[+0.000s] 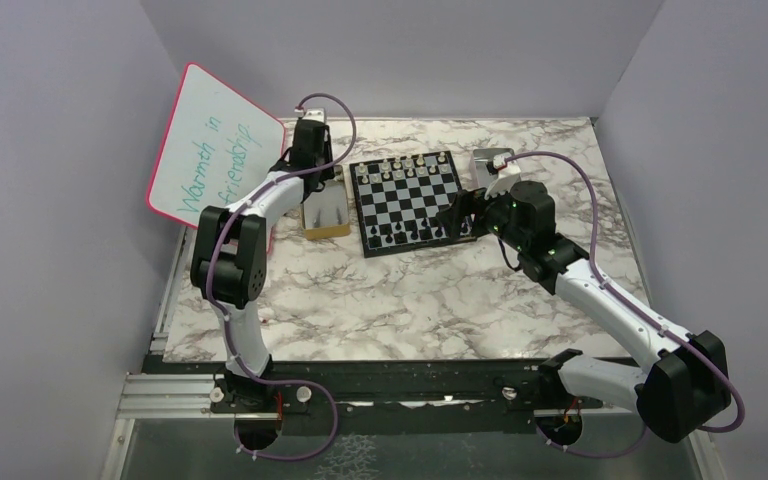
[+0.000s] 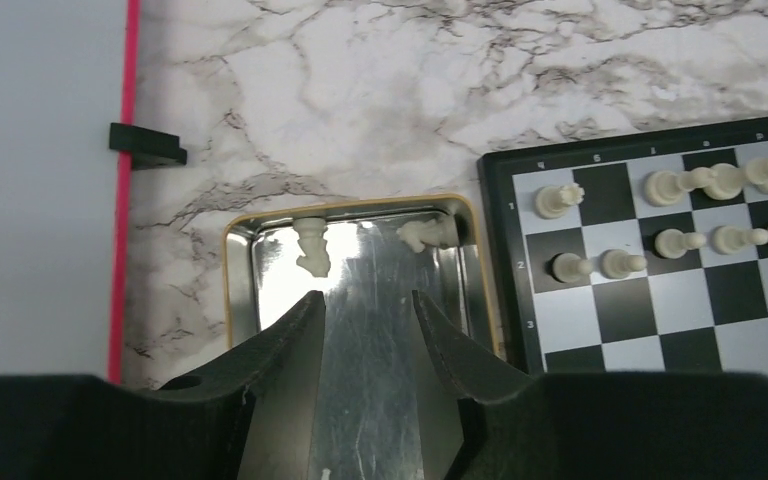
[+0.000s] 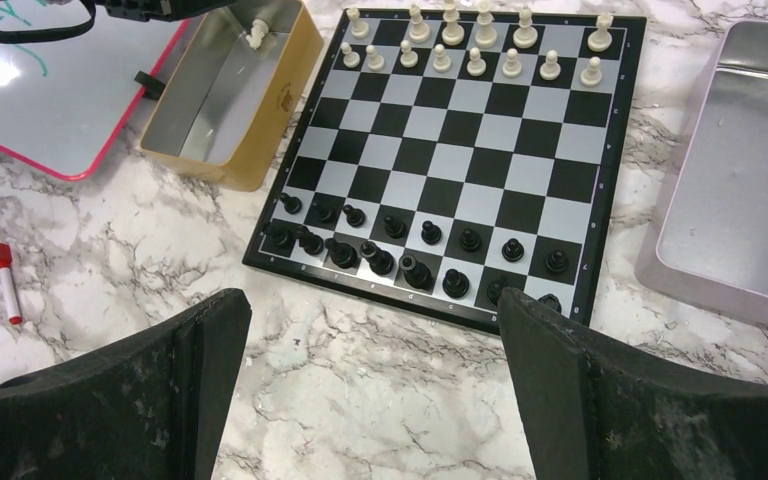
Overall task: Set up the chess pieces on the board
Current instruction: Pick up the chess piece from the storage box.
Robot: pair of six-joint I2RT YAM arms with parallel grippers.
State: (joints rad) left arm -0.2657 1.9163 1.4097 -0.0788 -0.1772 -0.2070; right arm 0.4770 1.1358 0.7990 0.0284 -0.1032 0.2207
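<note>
The board (image 1: 407, 200) lies mid-table, with whitish pieces (image 1: 400, 166) on its far rows and black pieces (image 1: 415, 234) on its near rows; it also shows in the right wrist view (image 3: 460, 140). My left gripper (image 2: 368, 296) is open and empty over the gold-rimmed metal tray (image 2: 240, 250). Two whitish pieces lie in that tray, one (image 2: 312, 245) just ahead of my left finger and one (image 2: 425, 235) by the tray's right wall. My right gripper (image 3: 372, 305) is wide open and empty above the board's near right corner.
A whiteboard with a pink rim (image 1: 210, 150) leans at the left. A silver metal tray (image 3: 750, 180) sits right of the board. A red marker (image 3: 6, 280) lies on the marble. The gold tray also shows in the top view (image 1: 326, 212).
</note>
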